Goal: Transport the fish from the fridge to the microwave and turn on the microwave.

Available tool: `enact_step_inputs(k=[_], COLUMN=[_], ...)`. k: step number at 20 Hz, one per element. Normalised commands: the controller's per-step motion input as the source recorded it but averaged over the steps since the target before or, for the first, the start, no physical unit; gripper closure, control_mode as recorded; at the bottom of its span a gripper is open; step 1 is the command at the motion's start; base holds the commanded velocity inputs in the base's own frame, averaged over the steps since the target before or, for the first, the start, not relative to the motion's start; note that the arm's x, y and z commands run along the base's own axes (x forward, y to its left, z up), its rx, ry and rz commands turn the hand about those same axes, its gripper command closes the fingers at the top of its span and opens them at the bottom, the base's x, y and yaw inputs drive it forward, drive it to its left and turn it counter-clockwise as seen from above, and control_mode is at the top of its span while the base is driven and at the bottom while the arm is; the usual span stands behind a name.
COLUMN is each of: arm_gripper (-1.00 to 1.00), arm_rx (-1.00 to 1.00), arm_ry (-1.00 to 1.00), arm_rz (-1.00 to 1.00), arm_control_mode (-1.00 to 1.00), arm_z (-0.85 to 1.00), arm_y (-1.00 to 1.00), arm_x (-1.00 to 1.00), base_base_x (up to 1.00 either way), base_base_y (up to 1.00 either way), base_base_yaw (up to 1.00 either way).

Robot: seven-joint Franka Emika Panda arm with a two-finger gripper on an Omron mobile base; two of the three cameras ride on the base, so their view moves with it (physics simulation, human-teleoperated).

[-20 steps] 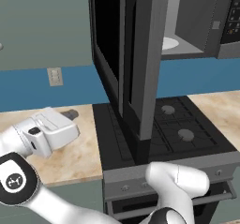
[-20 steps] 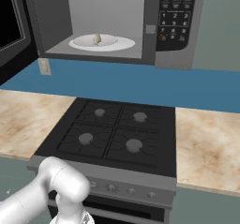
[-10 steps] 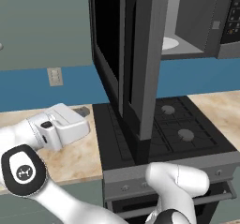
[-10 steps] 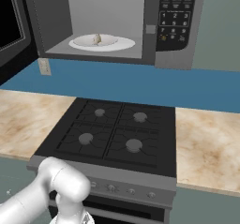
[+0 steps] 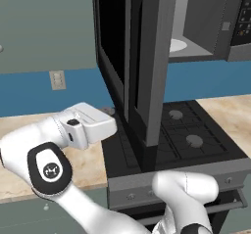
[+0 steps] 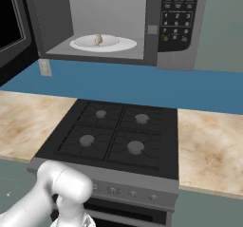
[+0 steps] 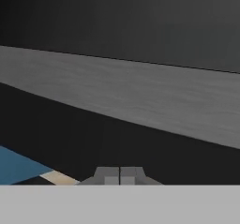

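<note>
Closed tight with its two tips pressed together and nothing between them, the pincer (image 7: pixel 120 175) points at the outer face of the microwave door (image 5: pixel 147 66), which stands swung open. In the hand view a grey band of that door's frame runs across close ahead of the tips, with dark surface above and below it. From the left base view, the white hand (image 5: pixel 86 125) sits just left of the door's lower edge, above the pale stone counter (image 5: pixel 88 167) and beside the left edge of the stove (image 6: pixel 118 136); whether it touches the door cannot be told.

Inside the microwave (image 6: pixel 118 22), the fish (image 6: pixel 98 39) lies on a white plate (image 6: pixel 116 44) near the middle of the cavity floor, a small pale shape well apart from the pincer. On the microwave's right side is the keypad (image 6: pixel 178 12), to the right of the open cavity. Directly below the microwave sits the black stove with four burners, counter on either side. An outlet (image 5: pixel 57 80) sits on the blue wall strip left of the microwave door.
</note>
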Motion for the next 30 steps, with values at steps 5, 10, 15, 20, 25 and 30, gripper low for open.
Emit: enact_step_inputs(k=[5,10,15,20,25,30], arm_gripper=[1.0,1.0,1.0,1.0,1.0,1.0], arm_rx=[0.0,0.0,0.0,0.0,0.0,0.0], arm_ry=[-0.02,-0.05,-0.05,-0.03,0.0,-0.01], arm_rz=[0.0,0.0,0.0,0.0,0.0,0.0], arm_control_mode=[-1.0,-1.0,-1.0,-1.0,-1.0,-1.0], arm_z=[0.17,0.16,0.16,0.14,0.2,0.31], arm_y=[-0.52,-0.48,-0.46,-0.44,-0.39,-0.29], arm_x=[0.0,0.0,0.0,0.03,0.17,0.26], base_base_x=[0.0,0.0,0.0,0.0,0.0,0.0], base_base_y=[0.0,0.0,0.0,0.0,0.0,0.0], base_base_yaw=[0.0,0.0,0.0,0.0,0.0,0.0])
